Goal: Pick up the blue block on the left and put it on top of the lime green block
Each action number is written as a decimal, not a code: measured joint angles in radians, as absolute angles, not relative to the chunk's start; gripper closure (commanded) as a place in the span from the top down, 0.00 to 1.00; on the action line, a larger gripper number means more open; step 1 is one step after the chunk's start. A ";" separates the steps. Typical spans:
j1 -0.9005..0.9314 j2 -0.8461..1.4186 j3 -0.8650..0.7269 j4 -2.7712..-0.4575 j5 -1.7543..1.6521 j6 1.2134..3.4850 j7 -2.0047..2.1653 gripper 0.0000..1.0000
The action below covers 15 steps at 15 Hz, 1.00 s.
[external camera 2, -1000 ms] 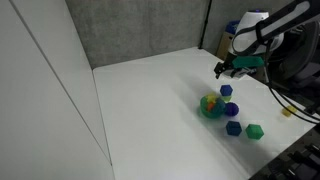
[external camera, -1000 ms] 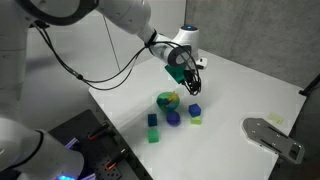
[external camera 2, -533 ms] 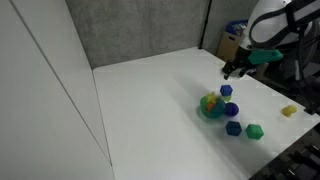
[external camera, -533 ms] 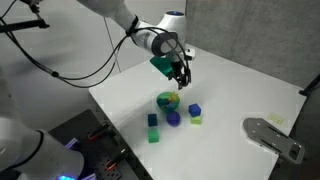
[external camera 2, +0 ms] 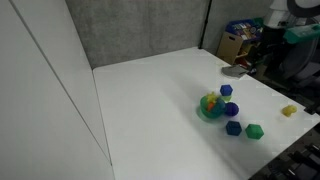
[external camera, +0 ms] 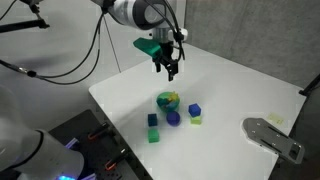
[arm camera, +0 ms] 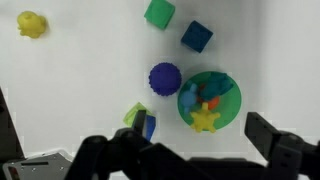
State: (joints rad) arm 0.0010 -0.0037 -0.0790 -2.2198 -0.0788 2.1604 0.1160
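Note:
The blue block (external camera: 195,108) sits on the lime green block (external camera: 197,119), to the right of the bowl. The wrist view shows them stacked, the blue block (arm camera: 149,126) partly behind my left finger and the lime green block (arm camera: 134,114) under it. The blue block also shows in an exterior view (external camera 2: 227,91). My gripper (external camera: 167,64) hangs open and empty well above the table, behind the blocks. In the wrist view the gripper (arm camera: 200,125) frames the bowl.
A green bowl (external camera: 168,100) with small toys stands mid-table. A rounded blue-violet piece (external camera: 173,118), a teal-blue block (external camera: 153,120) and a darker green block (external camera: 153,135) lie in front of it. A yellow toy (external camera 2: 289,111) lies apart. A grey device (external camera: 272,136) sits at the table's corner.
My gripper has risen and drawn back toward my base. The blocks have not moved.

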 measured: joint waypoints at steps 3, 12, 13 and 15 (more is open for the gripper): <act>0.001 -0.103 -0.073 -2.220 -0.079 2.047 0.063 1.00; 0.001 -0.285 -0.049 -2.219 -0.079 1.902 -0.011 1.00; 0.001 -0.293 -0.049 -2.219 -0.079 1.896 -0.016 1.00; 0.001 -0.300 -0.049 -2.220 -0.072 1.890 -0.034 1.00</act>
